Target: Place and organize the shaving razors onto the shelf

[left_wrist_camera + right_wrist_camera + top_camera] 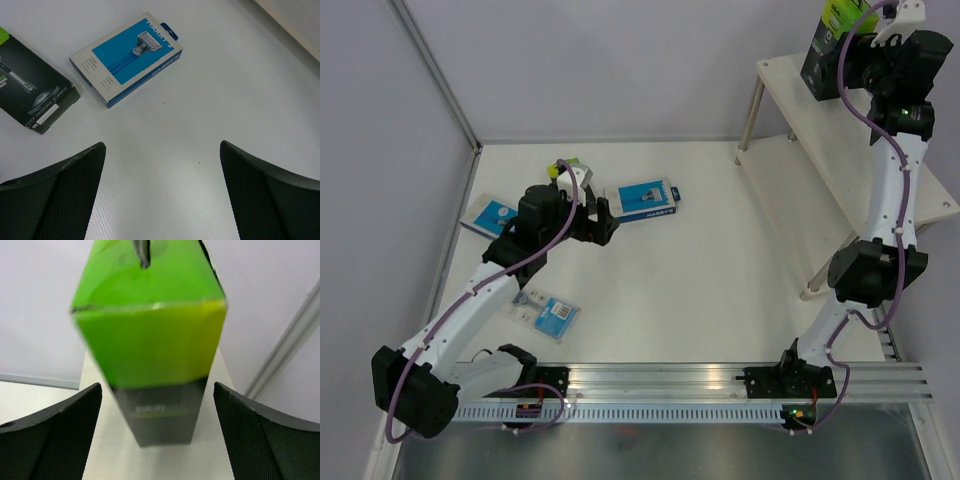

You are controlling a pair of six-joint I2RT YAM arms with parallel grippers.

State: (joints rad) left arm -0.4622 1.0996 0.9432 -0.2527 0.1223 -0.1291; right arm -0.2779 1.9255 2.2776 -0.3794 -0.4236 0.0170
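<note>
A tall black razor box with a lime-green top (pixel 825 45) stands upright on the upper board of the shelf (pixel 790 85). My right gripper (pixel 865 50) is open just to its right. In the right wrist view the box (pixel 150 340) sits between the spread fingers (pixel 60 440) without touching them. My left gripper (pixel 595 220) is open and empty over the table. A blue-and-white box (pixel 645 200) lies just beyond it, also in the left wrist view (pixel 127 57). A second black box (pixel 35 85) lies to its left, partly hidden behind the arm in the top view (pixel 568 168). Another blue-and-white box (pixel 490 213) and the blister pack (pixel 548 313) lie further left.
The shelf's lower board (pixel 840 200) reaches toward the table's right side on thin metal legs (pixel 750 115). A metal frame post (pixel 435 75) stands at the table's far left corner. An aluminium rail (pixel 660 385) holds both arm bases at the near edge.
</note>
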